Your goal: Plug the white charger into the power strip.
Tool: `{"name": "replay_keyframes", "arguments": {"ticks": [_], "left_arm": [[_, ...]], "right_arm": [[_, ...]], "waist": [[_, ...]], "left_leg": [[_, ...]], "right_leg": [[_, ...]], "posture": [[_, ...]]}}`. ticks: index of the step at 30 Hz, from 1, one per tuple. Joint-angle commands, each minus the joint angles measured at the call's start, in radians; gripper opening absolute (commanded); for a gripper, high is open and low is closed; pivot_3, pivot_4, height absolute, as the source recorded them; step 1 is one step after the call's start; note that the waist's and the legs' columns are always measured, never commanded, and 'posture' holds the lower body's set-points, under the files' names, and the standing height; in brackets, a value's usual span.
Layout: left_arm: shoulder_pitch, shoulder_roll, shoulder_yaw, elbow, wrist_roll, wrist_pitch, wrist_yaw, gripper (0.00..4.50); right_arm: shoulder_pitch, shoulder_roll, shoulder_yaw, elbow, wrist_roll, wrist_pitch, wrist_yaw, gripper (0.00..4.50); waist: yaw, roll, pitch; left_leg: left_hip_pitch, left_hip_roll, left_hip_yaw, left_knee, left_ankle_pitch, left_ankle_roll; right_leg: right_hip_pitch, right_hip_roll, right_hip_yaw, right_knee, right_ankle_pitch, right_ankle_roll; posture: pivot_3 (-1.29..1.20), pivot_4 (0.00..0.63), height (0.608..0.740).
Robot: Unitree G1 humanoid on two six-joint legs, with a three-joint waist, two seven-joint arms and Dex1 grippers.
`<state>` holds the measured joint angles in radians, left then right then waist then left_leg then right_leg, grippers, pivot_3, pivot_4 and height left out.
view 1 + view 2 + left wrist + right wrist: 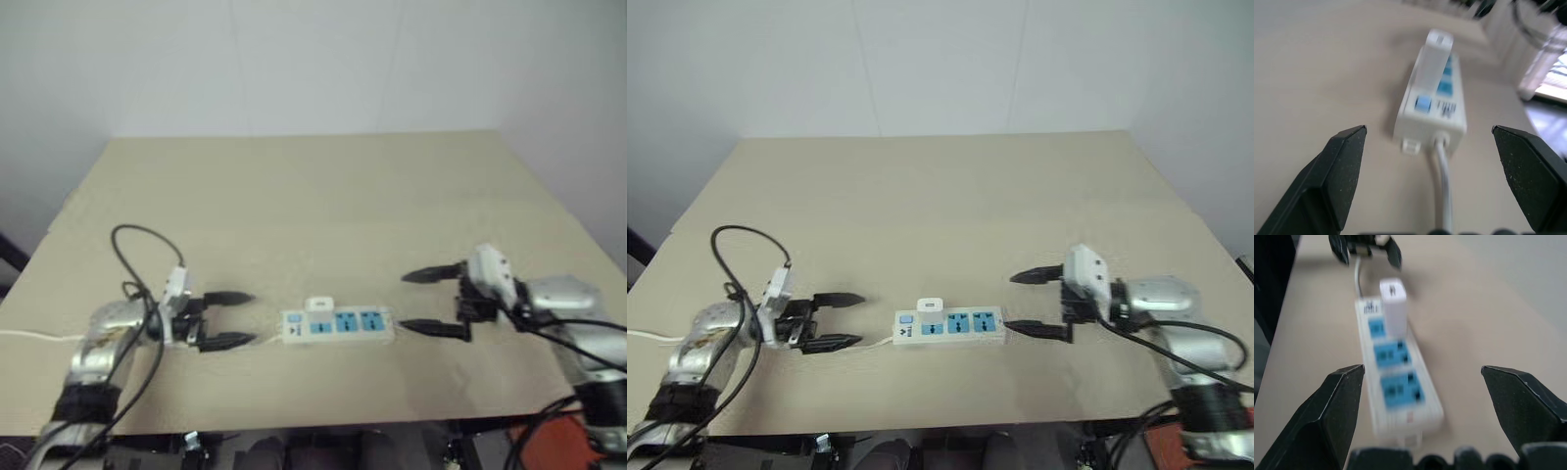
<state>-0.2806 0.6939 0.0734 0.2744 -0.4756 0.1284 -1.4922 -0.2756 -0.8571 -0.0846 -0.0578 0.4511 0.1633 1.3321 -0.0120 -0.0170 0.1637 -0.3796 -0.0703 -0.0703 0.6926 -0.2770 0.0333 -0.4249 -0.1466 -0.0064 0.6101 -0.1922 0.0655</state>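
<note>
Since the small white cube charger stands seated in the long white power strip near the table's front edge, both grippers gape empty; light, rigid, grippable by its flat sides.

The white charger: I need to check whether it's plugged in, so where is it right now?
The white charger stands on the power strip near its switch end, toward the robot's left, midway between the two open grippers on the table's near edge.
</note>
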Motion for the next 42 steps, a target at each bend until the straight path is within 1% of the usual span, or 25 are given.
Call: {"name": "replay_keyframes", "arguments": {"ticks": [1,3,6,16,20,28,36,42], "left_arm": [[0.039,0.072,0.082,-0.015,-0.01,-0.035,-0.01,4.47],[0.06,0.103,0.103,-0.002,-0.008,-0.05,-0.024,4.47],[0.071,0.121,0.118,0.003,-0.011,-0.057,-0.033,4.47],[0.095,0.085,0.109,-0.047,-0.017,-0.038,-0.006,4.47],[0.068,0.093,0.115,-0.021,-0.013,-0.032,-0.004,4.47],[0.04,0.105,0.108,-0.028,-0.01,-0.01,-0.011,4.47],[0.092,0.137,0.136,-0.088,-0.026,0.019,-0.007,4.47],[0.089,0.148,0.146,-0.091,-0.039,0.033,-0.007,4.47]], "right_arm": [[0.057,-0.076,-0.114,-0.034,0.0,-0.036,0.011,4.5],[0.103,-0.115,-0.158,-0.049,0.002,-0.04,0.017,4.5],[0.153,-0.146,-0.196,-0.08,0.007,-0.03,0.012,4.5],[0.272,-0.158,-0.254,-0.165,0.007,-0.008,-0.041,4.5],[0.32,-0.195,-0.289,-0.221,0.028,0.08,-0.047,4.5],[0.328,-0.182,-0.289,-0.272,0.037,0.113,-0.079,4.5],[0.327,-0.172,-0.314,-0.318,0.061,0.129,-0.092,4.5],[0.316,-0.161,-0.285,-0.34,0.068,0.141,-0.117,4.5]], "waist": [[0.0,0.0,0.001],[0.0,0.0,0.001],[0.001,0.0,0.001],[0.001,0.0,0.001],[0.004,0.0,0.001],[0.003,0.0,0.001],[0.003,-0.001,0.001],[0.004,-0.001,0.001]], "left_leg": [[0.0,0.0,0.0,0.0,0.0,0.0],[0.0,0.001,0.0,0.0,0.0,0.0],[0.001,0.002,0.0,0.0,0.0,0.0],[0.0,0.003,0.0,0.0,-0.001,0.0],[0.0,0.003,0.0,0.0,-0.001,0.0],[0.001,0.003,0.001,0.0,-0.001,0.0],[0.001,0.004,0.001,0.0,-0.001,0.0],[0.001,0.004,0.001,0.0,-0.001,0.0]], "right_leg": [[0.0,0.0,0.0,0.0,0.0,0.0],[0.0,0.0,0.0,0.0,0.0,0.0],[0.001,0.0,0.0,0.0,0.0,0.0],[0.001,-0.001,0.0,0.0,0.0,0.0],[0.001,-0.001,0.0,0.0,0.0,0.0],[0.001,0.0,0.0,0.0,0.0,0.0],[0.001,0.0,0.0,0.0,0.0,0.0],[0.002,0.0,0.0,0.0,0.0,0.0]], "posture": [[0.0,0.15,0.74],[0.0,0.15,0.74],[0.0,0.15,0.74],[0.0,0.15,0.74],[0.0,0.15,0.74],[0.0,0.15,0.74],[0.0,0.15,0.74],[0.0,0.15,0.74]]}}
